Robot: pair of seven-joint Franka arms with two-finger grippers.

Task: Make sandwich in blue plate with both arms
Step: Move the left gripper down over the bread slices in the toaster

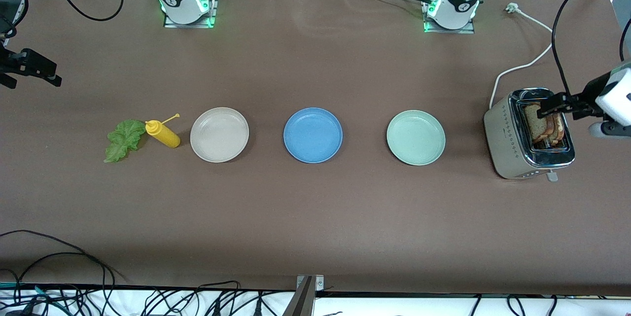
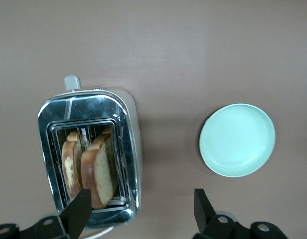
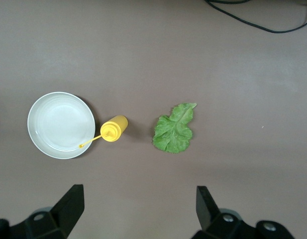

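- Hovering over the toaster (image 1: 528, 133) at the left arm's end of the table, the left gripper (image 2: 142, 209) has its fingers spread wide, holding nothing.
- Two bread slices (image 2: 91, 168) stand upright in the toaster's slots.
- Blue plate (image 1: 312, 134) sits bare between the beige plate (image 1: 219, 134) and the pale green plate (image 1: 415, 137).
- Lettuce leaf (image 3: 174, 128) lies near the yellow squeeze bottle (image 3: 114, 128).
- Right gripper (image 3: 138, 211) waits above them, fingers apart.

Two brown bread slices (image 1: 544, 123) stand upright in the toaster (image 1: 512, 151) at the left arm's end. Ruffled green lettuce leaf (image 1: 123, 139) lies flat at the right arm's end. Round blue plate (image 1: 296, 151) (shallow) sits mid-table, between both.
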